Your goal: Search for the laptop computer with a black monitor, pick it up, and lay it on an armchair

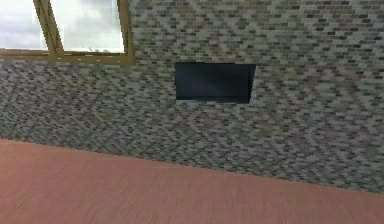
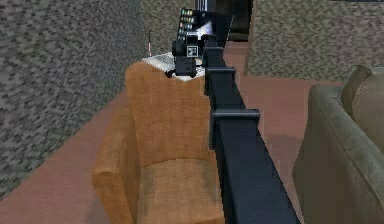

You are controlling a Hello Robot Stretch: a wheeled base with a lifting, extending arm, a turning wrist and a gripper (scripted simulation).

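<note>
A living room with a reddish wood floor [image 2: 290,100]. The robot's dark arm [image 2: 235,130] reaches away from the viewer, over the right edge of an orange armchair [image 2: 150,130] whose seat faces the near side. The gripper [image 2: 183,68] sits at the arm's far end, level with the top of the chair's back. Just left of it, and possibly touching it, a pale flat thing [image 2: 160,64] lies at or just past the chair's back, its long axis running roughly left to right. Just right of the arm's tip, a dark panel [image 2: 217,25] stands farther off. Either could be part of the laptop; neither can be named for certain. Because something lies at the gripper's tip, whether it holds anything cannot be told. The chair's seat is nearer than the gripper and below it, so placing likely means drawing back and down. An olive seat [image 2: 345,140] stands well right. Ahead of the robot is a brick wall [image 1: 310,110].
</note>
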